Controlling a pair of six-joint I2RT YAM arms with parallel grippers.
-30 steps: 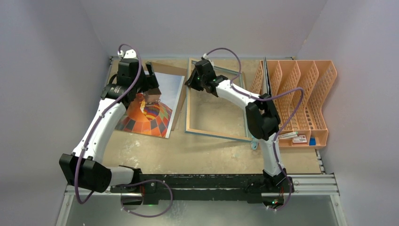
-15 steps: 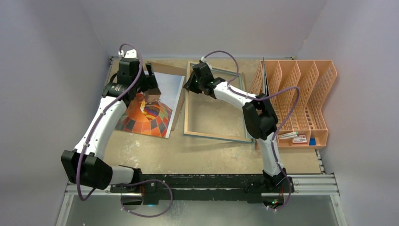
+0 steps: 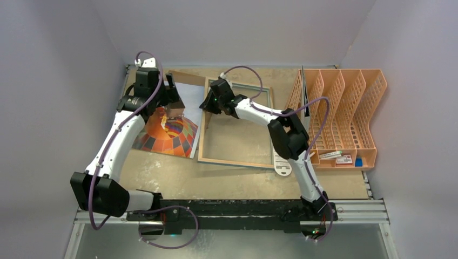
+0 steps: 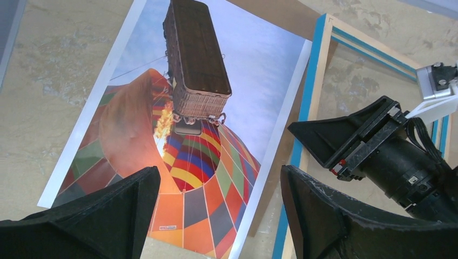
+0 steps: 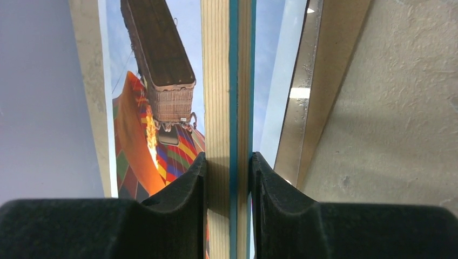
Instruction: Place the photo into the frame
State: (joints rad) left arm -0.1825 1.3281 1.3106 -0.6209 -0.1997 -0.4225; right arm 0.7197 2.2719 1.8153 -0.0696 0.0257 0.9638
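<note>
The photo of an orange hot-air balloon lies face up at the left of the table, and it also shows in the left wrist view. The frame lies beside it, wood side up with blue edges. My right gripper is shut on the frame's left rail, with a pad on each side of the rail. That rail runs close along the photo's right edge. My left gripper hangs open over the photo's far half with nothing between its fingers.
A brown backing board lies under the photo, showing at its far and right edges. An orange file organiser stands at the right, with small items at its front. A white tag lies by the frame's near right corner. Walls close in on three sides.
My right gripper has dragged the frame to the left, bringing its left rail up against the photo's right edge. The left arm has stayed still and open.
</note>
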